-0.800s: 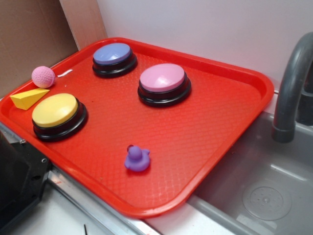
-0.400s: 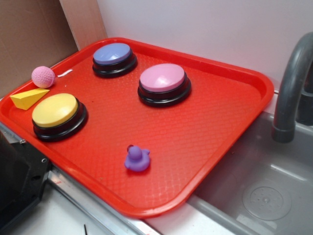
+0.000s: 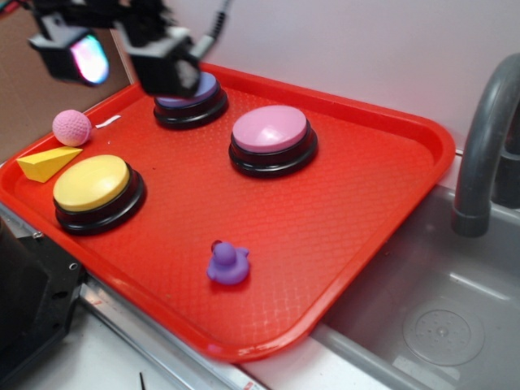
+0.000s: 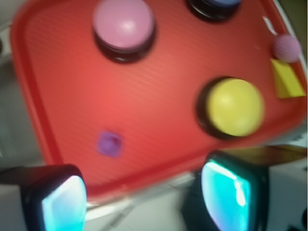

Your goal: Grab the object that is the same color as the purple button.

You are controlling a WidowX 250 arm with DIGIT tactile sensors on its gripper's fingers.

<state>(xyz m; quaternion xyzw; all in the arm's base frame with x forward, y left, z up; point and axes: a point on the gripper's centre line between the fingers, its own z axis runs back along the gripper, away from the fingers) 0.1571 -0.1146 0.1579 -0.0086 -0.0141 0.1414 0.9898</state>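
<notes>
The small purple rubber duck (image 3: 228, 264) sits on the red tray (image 3: 349, 203) near its front edge; it shows as a blurred purple spot in the wrist view (image 4: 110, 144). The purple button (image 3: 195, 97) stands at the tray's back left, partly hidden by my gripper (image 3: 126, 63). The gripper hangs high over the tray's front rim, between the duck and the yellow button, with its jaws wide apart and empty. In the wrist view the gripper (image 4: 144, 197) frames the tray's front rim, and only the purple button's edge (image 4: 214, 5) shows at the top.
A pink button (image 3: 272, 138) stands mid-tray, a yellow button (image 3: 96, 191) at the left. A pink ball (image 3: 71, 127) and yellow wedge (image 3: 47, 162) lie at the tray's left edge. A grey sink (image 3: 439, 325) with a faucet (image 3: 483, 146) is on the right.
The gripper has come into the exterior view at the top left, partly hiding the purple button. Nothing on the tray has moved.
</notes>
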